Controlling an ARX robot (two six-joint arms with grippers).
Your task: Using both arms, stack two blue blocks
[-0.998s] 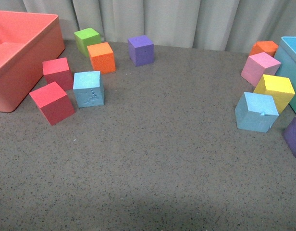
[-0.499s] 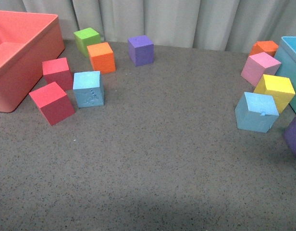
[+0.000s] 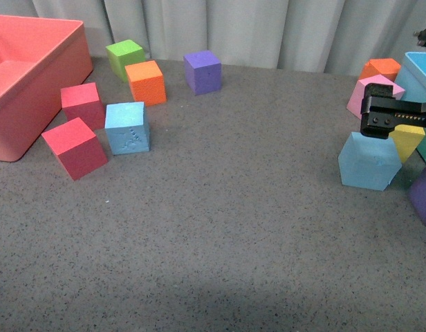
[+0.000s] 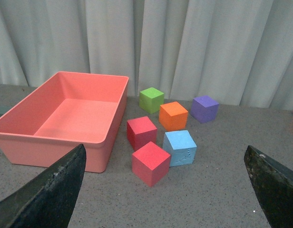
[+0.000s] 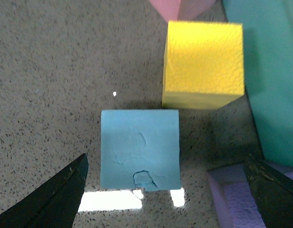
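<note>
Front view, bench [image 3: 234,249]: grey and speckled, with a curtain behind its far edge.
Front view, left blue block [image 3: 127,127]: it sits on the bench toward the far left corner, touching a red cube [image 3: 81,104] behind it. Another red cube [image 3: 75,146] is just beside it, nearer the left edge. It has raised marks on its front.
Front view, other things on the left: a big pink bin [image 3: 40,83] fills the far left corner. A green cube [image 3: 125,55], an orange cube [image 3: 146,81] and a purple cube [image 3: 202,71] sit near the far edge.
Front view, right blue block [image 3: 368,164]: it sits on the bench near the right edge.
Front view, right fingers [image 3: 376,114]: black, right over the top of the right blue block. A yellow cube [image 3: 408,142] and a pink cube [image 3: 358,97] are just behind it.
Left wrist view, left fingers [image 4: 51,190]: wide apart, holding nothing. The left blue block [image 4: 180,147] is far ahead of them.
Right wrist view, right fingers [image 5: 46,199]: wide apart, one on each side of the right blue block [image 5: 139,142]. They are not touching it.
Right wrist view, right blue block: flat on the bench, with a small torn bit on one edge. The yellow cube [image 5: 203,64] is just beside one corner.
</note>
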